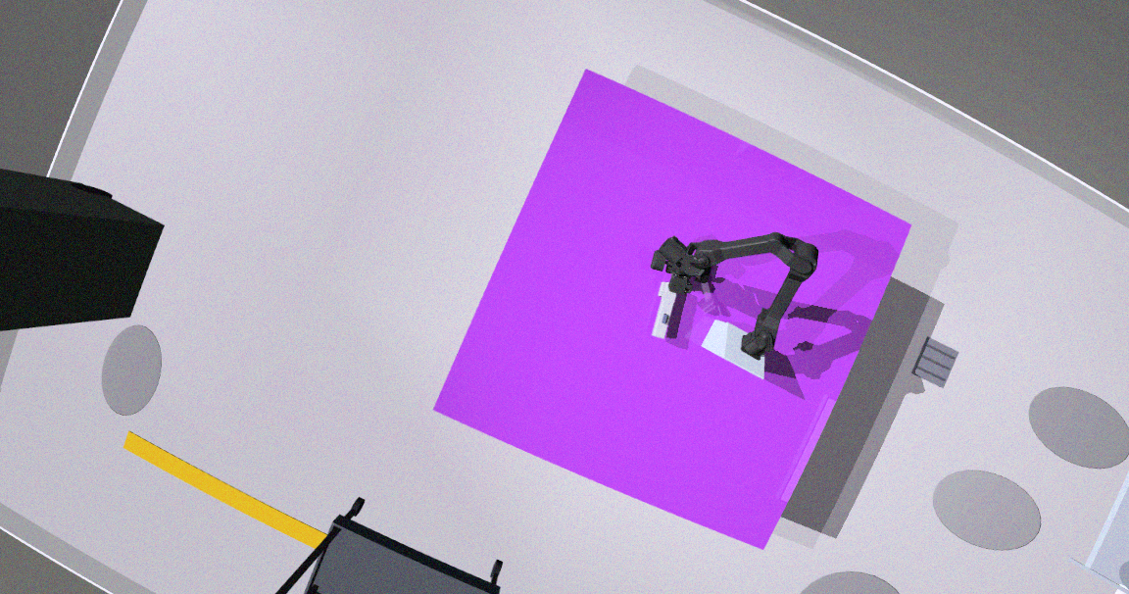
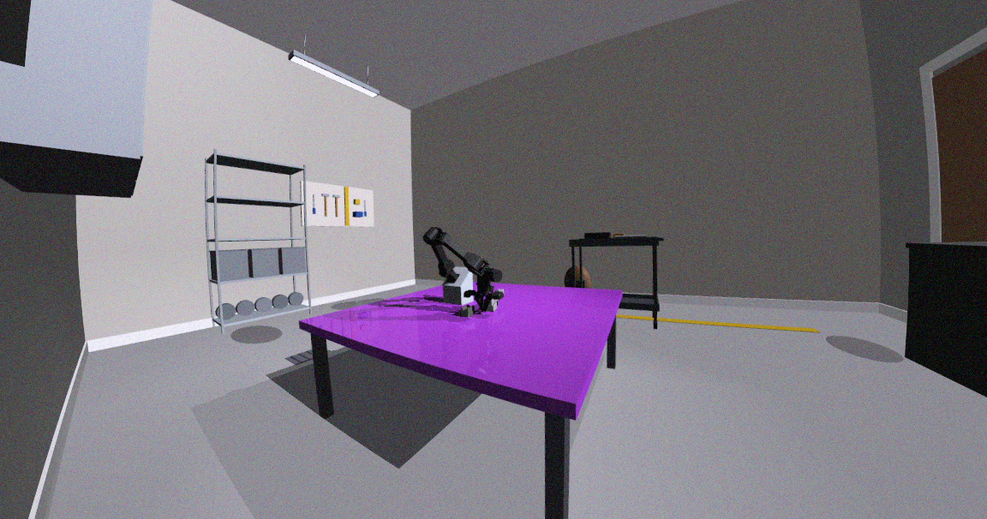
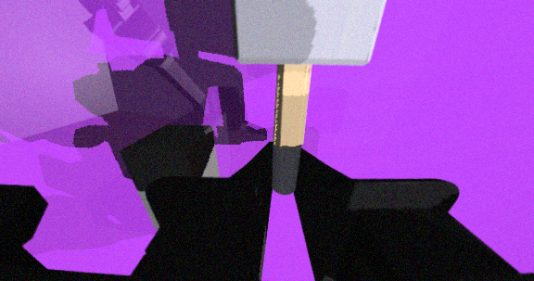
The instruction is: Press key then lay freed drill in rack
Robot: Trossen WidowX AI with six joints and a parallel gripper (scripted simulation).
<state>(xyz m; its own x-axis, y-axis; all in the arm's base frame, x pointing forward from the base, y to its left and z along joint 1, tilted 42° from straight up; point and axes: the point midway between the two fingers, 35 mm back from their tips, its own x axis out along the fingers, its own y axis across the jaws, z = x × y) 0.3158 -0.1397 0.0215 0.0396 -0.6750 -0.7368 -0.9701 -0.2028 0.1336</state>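
A long white housing (image 1: pixel 662 328) (image 3: pixel 345 22) lies on the purple table. A small dark piece (image 1: pixel 665 319) on its top may be the key; I cannot tell whether it is pressed. My gripper (image 3: pixel 280 146) is shut on the drill's dark grey end, just off the housing's near end face. The drill (image 3: pixel 294 106) shows a tan length between the fingers and that face; its far end is out of sight, and I cannot tell whether it is still inside. A dark block (image 3: pixel 167 152) (image 2: pixel 466 312) with pale sides, perhaps the rack, stands beside the fingers, partly hidden by them in the wrist view.
The arm's pale wedge-shaped base (image 1: pixel 724 340) (image 2: pixel 455 292) stands on the purple table (image 1: pixel 552 337) (image 2: pixel 538 350), not far from the housing. The arm's shadows fall across the table beside the housing. A dark cart (image 2: pixel 613 241) stands beyond the table.
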